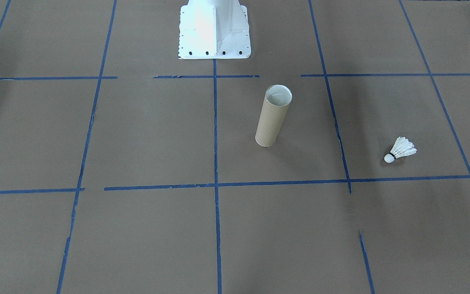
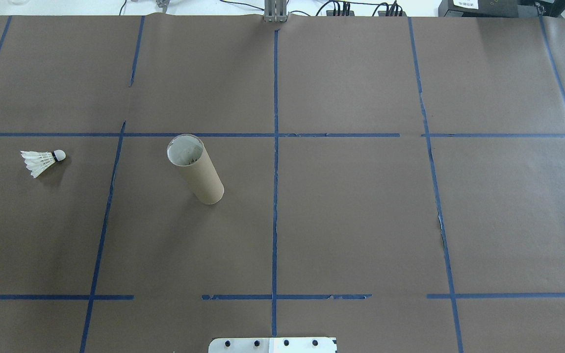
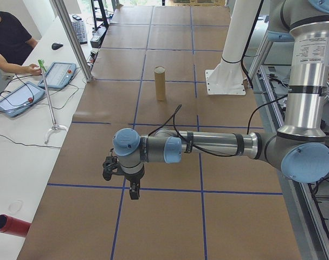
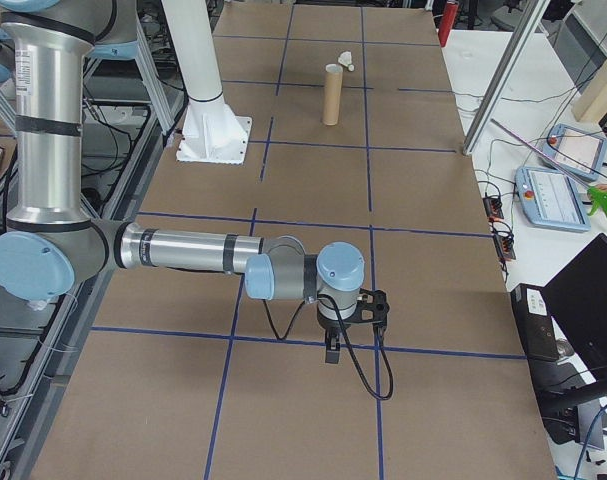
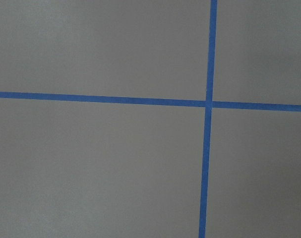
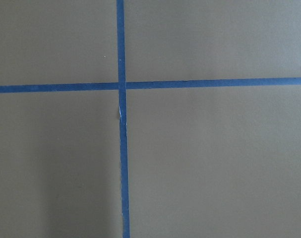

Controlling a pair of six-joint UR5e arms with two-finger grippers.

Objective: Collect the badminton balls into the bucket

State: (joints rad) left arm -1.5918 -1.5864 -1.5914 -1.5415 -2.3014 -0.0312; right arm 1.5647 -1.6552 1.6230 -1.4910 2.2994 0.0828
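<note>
1. Currently, the shuttlecock [image 2: 43,161] lies on its side on the worktop [image 2: 351,220], well apart from the upright cardboard tube [image 2: 195,169].
2. Left gripper [image 3: 121,176] and right gripper [image 4: 350,322]: jaw state cannot be determined.
3. Grasp at the cork; avoid crushing feathers.

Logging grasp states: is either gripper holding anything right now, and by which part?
Nothing is held. The shuttlecock lies alone on the table, apart from the upright cardboard tube, with neither gripper near it.

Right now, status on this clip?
Both arms clear, jaws unreadable. Shuttlecock lies on its side, left of tube. Tube upright, apart. Nothing between.
</note>
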